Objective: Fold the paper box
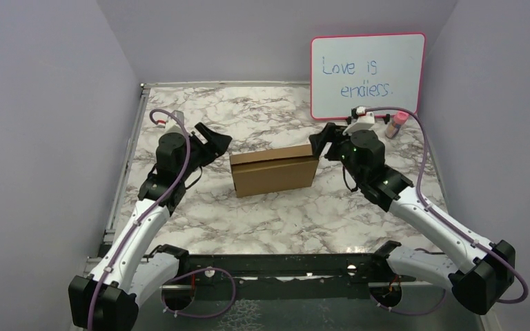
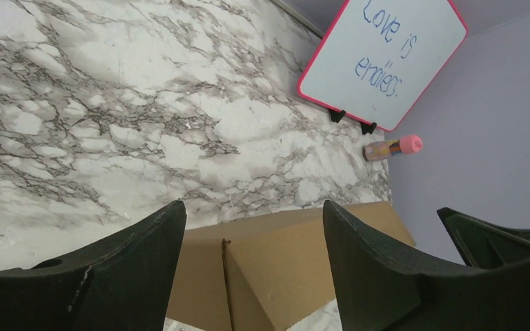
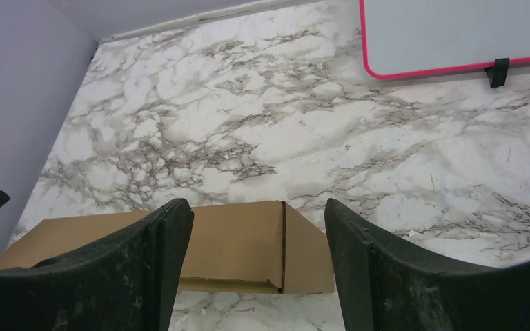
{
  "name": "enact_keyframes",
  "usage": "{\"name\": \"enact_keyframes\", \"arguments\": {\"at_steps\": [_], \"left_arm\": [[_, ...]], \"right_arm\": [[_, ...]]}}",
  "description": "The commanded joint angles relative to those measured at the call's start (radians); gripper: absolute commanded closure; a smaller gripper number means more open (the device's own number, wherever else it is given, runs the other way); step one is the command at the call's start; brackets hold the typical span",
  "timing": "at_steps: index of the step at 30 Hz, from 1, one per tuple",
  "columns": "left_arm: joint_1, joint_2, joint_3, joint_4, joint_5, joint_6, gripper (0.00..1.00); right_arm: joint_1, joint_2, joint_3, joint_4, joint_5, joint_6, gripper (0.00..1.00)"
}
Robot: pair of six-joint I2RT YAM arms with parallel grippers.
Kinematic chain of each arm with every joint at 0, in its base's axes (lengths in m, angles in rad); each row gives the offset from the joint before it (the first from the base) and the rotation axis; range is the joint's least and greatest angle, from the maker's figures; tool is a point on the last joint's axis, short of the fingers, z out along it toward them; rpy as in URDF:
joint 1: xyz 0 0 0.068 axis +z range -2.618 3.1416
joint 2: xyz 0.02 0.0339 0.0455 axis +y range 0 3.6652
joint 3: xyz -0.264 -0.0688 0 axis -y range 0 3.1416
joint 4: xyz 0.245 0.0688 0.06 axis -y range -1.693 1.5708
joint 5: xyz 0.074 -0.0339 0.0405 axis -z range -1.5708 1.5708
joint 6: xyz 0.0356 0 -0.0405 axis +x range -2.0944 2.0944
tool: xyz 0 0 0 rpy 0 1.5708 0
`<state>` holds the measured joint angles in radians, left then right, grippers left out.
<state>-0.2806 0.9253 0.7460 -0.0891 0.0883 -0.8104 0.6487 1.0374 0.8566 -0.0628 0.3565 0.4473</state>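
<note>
The paper box (image 1: 274, 170) is a partly closed brown cardboard mailer lying on the marble table (image 1: 283, 214) between both arms. My left gripper (image 1: 219, 143) hovers just off the box's left end, open, nothing between its fingers. In the left wrist view the box (image 2: 290, 258) lies below and past the open left gripper (image 2: 253, 214). My right gripper (image 1: 319, 143) sits off the box's right end, open and empty. The right wrist view looks down on the box's right end (image 3: 248, 241), below the spread right gripper (image 3: 259, 210).
A pink-framed whiteboard (image 1: 367, 74) leans against the back wall at the right. A small pink-capped bottle (image 1: 396, 124) stands beside it, close behind the right arm. Grey walls enclose the table on three sides.
</note>
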Motion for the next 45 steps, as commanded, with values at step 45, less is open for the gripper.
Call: {"name": "enact_keyframes", "arguments": {"at_steps": [45], "left_arm": [[0.011, -0.013, -0.369, 0.111, 0.226, -0.031, 0.56]], "right_arm": [[-0.450, 0.228, -0.407, 0.425, -0.967, 0.280, 0.60]]}}
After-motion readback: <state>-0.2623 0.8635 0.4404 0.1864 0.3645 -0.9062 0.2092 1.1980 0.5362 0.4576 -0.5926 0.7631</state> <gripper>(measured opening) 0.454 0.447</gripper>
